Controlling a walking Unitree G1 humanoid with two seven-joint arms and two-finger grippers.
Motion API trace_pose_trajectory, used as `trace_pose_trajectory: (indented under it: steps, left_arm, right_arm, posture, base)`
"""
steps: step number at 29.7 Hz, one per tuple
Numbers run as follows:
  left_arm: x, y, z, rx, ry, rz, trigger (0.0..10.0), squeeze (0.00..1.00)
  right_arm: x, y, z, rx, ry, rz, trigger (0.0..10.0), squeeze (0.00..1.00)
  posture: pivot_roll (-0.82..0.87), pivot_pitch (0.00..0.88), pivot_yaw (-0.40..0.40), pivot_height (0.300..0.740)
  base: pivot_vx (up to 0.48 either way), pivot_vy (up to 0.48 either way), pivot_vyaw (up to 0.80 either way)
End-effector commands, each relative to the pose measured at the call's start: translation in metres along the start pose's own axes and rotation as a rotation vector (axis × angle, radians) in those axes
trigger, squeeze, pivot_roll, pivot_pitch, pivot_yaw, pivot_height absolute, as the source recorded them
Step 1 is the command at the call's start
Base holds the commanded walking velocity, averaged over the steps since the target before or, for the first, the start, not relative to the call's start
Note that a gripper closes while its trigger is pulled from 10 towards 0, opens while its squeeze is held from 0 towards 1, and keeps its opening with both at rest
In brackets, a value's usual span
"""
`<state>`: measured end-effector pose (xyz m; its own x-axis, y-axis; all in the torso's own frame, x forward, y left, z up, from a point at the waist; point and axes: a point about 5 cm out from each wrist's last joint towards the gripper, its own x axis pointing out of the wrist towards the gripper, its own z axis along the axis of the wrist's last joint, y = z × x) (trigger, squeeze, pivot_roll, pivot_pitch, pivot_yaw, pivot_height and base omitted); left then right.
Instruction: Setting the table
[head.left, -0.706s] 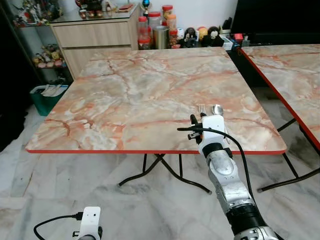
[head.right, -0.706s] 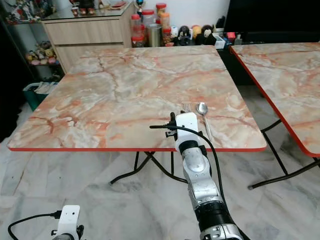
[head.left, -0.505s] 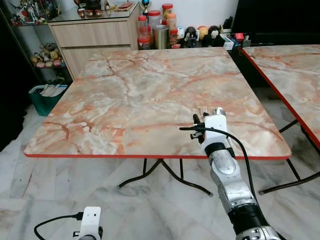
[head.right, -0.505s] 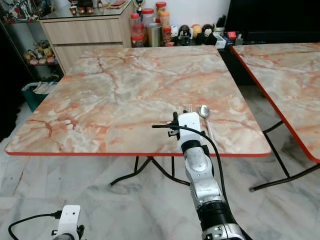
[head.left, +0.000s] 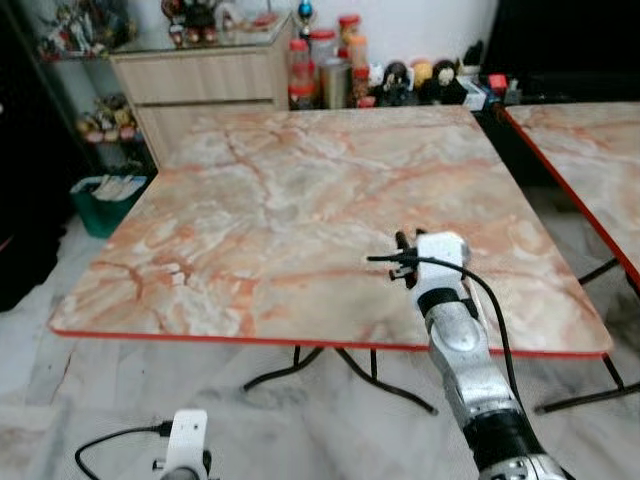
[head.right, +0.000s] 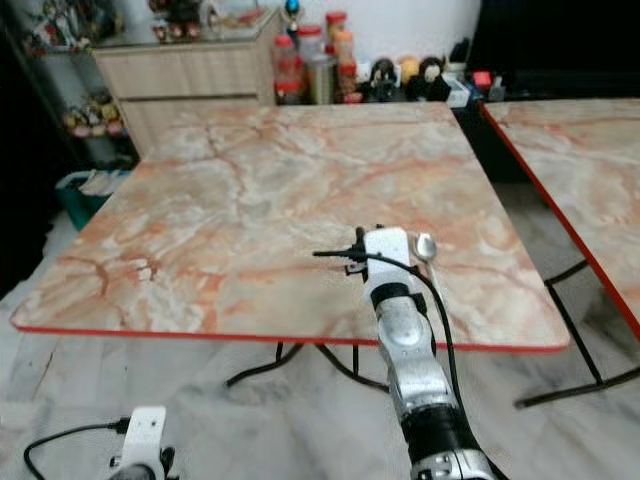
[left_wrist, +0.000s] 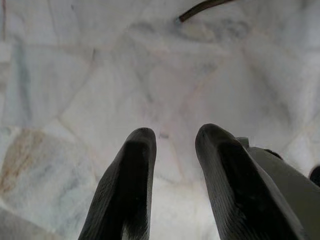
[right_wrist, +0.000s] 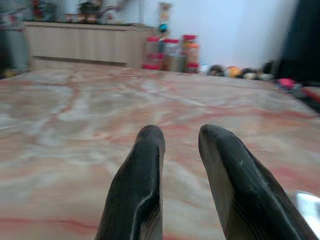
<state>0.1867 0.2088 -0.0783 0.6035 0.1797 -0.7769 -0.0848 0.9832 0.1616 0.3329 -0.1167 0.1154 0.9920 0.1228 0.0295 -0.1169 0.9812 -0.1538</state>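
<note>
Marble-patterned tabletop (head.left: 300, 200) stretches wide ahead of me, its red near edge running below my right arm — a second table (head.left: 590, 160) stands off to the right. My right gripper (right_wrist: 180, 142) hovers low over the near-right part, fingers slightly parted, holding nothing. Just beside it lies the spoon (head.right: 425, 246). My left gripper (left_wrist: 172, 145) hangs over the floor (left_wrist: 100, 75), fingers apart.

Spoon (head.right: 426, 246) on table (head.right: 250, 200), near front edge, w/ cabinet (head.right: 185, 85) behind.
</note>
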Motion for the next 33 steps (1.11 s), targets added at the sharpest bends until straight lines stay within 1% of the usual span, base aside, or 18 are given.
trace_pose_trajectory:
  steps: [1, 8, 12, 17, 18, 19, 20, 23, 24, 25, 28, 30, 33]
  left_arm:
    - [0.001, 0.001, 0.004, 0.0, -0.008, 0.007, 10.0, 0.0]
    - [0.001, 0.001, 0.003, 0.003, -0.006, 0.005, 10.0, 0.0]
    - [0.001, 0.002, 0.003, 0.005, -0.006, 0.006, 10.0, 0.0]
    - [0.0, 0.001, 0.001, 0.008, -0.001, -0.007, 10.0, 0.0]
    - [0.0, 0.001, 0.001, 0.007, 0.0, -0.005, 10.0, 0.0]
    - [0.0, 0.002, 0.0, 0.006, 0.002, -0.004, 10.0, 0.0]
    - [0.0, 0.002, -0.002, 0.013, 0.009, -0.004, 10.0, 0.0]
    - [0.0, 0.002, -0.003, 0.017, 0.012, -0.006, 10.0, 0.0]
    - [0.0, 0.002, -0.003, 0.018, 0.014, -0.008, 10.0, 0.0]
    - [-0.001, 0.002, -0.003, 0.019, 0.015, -0.01, 10.0, 0.0]
    - [0.0, 0.001, -0.003, 0.024, 0.015, -0.013, 10.0, 0.0]
    - [0.0, 0.001, -0.003, 0.023, 0.015, -0.014, 10.0, 0.0]
    - [0.0, 0.0, -0.003, 0.023, 0.016, -0.018, 10.0, 0.0]
  right_arm:
    - [0.0, -0.002, 0.0, -0.011, 0.005, -0.01, 10.0, 0.0]
    - [-0.003, -0.006, -0.004, -0.007, 0.022, -0.042, 10.0, 0.0]
    - [-0.008, -0.005, -0.009, -0.009, 0.034, -0.053, 10.0, 0.0]
    - [-0.019, -0.01, -0.021, -0.01, 0.078, -0.092, 10.0, 0.0]
    - [-0.021, -0.012, -0.024, -0.009, 0.089, -0.106, 10.0, 0.75]
    - [-0.023, -0.013, -0.025, -0.009, 0.097, -0.115, 10.0, 0.75]
    - [-0.026, -0.017, -0.029, -0.01, 0.116, -0.145, 10.0, 1.0]
    - [-0.027, -0.021, -0.031, -0.015, 0.13, -0.169, 10.0, 1.0]
    - [-0.028, -0.023, -0.031, -0.018, 0.133, -0.174, 10.0, 0.83]
    - [-0.028, -0.026, -0.031, -0.022, 0.137, -0.182, 10.0, 0.0]
    - [-0.028, -0.028, -0.03, -0.022, 0.138, -0.19, 10.0, 0.0]
    - [-0.027, -0.03, -0.03, 0.001, 0.145, -0.204, 10.0, 0.0]
    - [-0.027, -0.031, -0.029, 0.003, 0.15, -0.211, 10.0, 0.0]
  posture:
    - [-0.06, 0.0, 0.054, 0.693]
    - [-0.06, 0.0, 0.056, 0.693]
    - [-0.06, 0.0, 0.058, 0.693]
    - [-0.06, 0.0, 0.06, 0.693]
    - [-0.06, 0.0, 0.06, 0.693]
    - [-0.06, 0.0, 0.064, 0.693]
    - [-0.07, 0.0, 0.065, 0.693]
    - [-0.07, 0.0, 0.067, 0.693]
    - [-0.07, 0.0, 0.07, 0.693]
    - [-0.07, 0.0, 0.07, 0.693]
    - [-0.07, 0.0, 0.071, 0.693]
    - [-0.07, 0.0, 0.071, 0.693]
    - [-0.07, 0.0, 0.07, 0.693]
  base:
    - [0.345, 0.0, 0.0]
    - [0.342, 0.0, 0.0]
    - [0.343, 0.0, 0.0]
    - [0.0, 0.0, 0.0]
    - [0.0, 0.0, 0.0]
    - [0.0, 0.0, 0.0]
    - [0.0, 0.0, 0.0]
    - [0.0, 0.0, 0.0]
    - [0.0, 0.0, 0.0]
    - [0.0, 0.0, 0.0]
    - [0.0, 0.0, 0.0]
    - [0.0, 0.0, 0.0]
    - [0.0, 0.0, 0.0]
